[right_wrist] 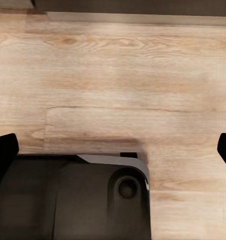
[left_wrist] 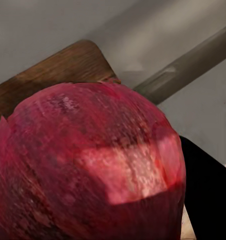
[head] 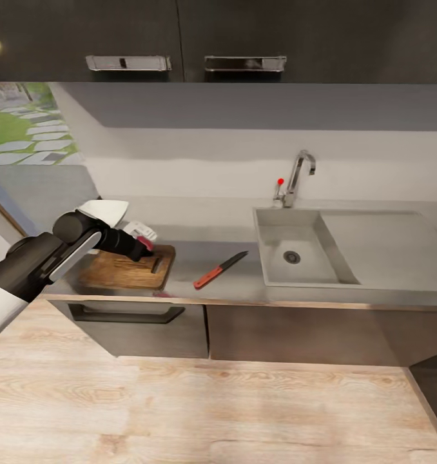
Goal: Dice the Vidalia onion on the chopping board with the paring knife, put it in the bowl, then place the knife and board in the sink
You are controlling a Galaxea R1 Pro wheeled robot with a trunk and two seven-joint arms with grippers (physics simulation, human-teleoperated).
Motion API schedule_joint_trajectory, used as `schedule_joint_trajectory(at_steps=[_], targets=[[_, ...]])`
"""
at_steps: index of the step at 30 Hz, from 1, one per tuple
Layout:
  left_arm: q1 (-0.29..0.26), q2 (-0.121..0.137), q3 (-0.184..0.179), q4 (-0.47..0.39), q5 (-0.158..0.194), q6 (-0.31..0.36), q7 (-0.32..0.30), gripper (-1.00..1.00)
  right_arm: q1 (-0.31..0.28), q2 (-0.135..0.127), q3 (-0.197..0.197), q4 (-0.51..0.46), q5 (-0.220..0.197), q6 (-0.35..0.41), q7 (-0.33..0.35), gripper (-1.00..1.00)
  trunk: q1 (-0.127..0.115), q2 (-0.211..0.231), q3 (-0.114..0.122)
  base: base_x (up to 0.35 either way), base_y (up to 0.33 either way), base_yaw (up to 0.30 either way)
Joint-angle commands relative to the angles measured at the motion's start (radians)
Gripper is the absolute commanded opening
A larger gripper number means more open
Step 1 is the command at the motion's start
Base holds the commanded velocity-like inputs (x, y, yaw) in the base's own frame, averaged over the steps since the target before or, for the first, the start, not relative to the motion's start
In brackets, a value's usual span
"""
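1. The left gripper (head: pixel 145 247) reaches out over the chopping board (head: pixel 125 269), pinching the Vidalia onion (left_wrist: pixel 88 165). From the left wrist camera the red-skinned bulb sits right between the fingers, close against the lens, with a paler pink patch on its skin.
2. The board lies directly under that hand on the countertop (head: pixel 205 225), slot handle at the end nearest the gripper. A corner of the brown wood (left_wrist: pixel 53 75) shows past the onion in the wrist view.
3. The paring knife (head: pixel 220 269) lies flat on the worktop beside the hand, apart from the board, between it and the sink (head: pixel 269 222). Its red-orange handle points toward the counter's front edge, its dark blade toward the basin.
4. The sink is farther off on that same side, beyond the knife. Its basin holds nothing I can make out but the round drain (head: pixel 292 257); the tap (head: pixel 296 177) with its red dot stands behind it.
5. A white object (head: pixel 106 209), likely the bowl, sits just behind the left arm, partly hidden; I cannot tell what it holds.
6. The right gripper (right_wrist: pixel 115 145) hangs over the wooden floor (right_wrist: pixel 118 75), fingers spread wide, nothing between them.
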Motion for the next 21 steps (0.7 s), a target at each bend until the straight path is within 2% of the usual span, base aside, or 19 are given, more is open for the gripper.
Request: schedule_joint_trajectory(at_steps=[1, 13, 21], targets=[[-0.001, 0.001, -0.002, 0.002, -0.006, 0.001, -0.008, -1.0, 0.0, 0.002, -0.008, -0.002, 0.004, -0.002, 0.01, 1.0, 0.001, -0.002, -0.002, 0.0, 0.306, 0.0], [-0.001, -0.001, -0.002, 0.019, -0.006, 0.0, -0.008, -1.0, 0.0, 0.001, -0.008, -0.002, 0.005, -0.002, 0.008, 1.0, 0.001, -0.002, -0.002, 0.0, 0.298, 0.0], [-0.001, -0.007, -0.004, 0.018, -0.007, -0.001, -0.008, -1.0, 0.0, 0.001, -0.008, -0.002, 0.005, -0.003, 0.008, 1.0, 0.001, -0.002, -0.002, 0.0, 0.056, 0.0]])
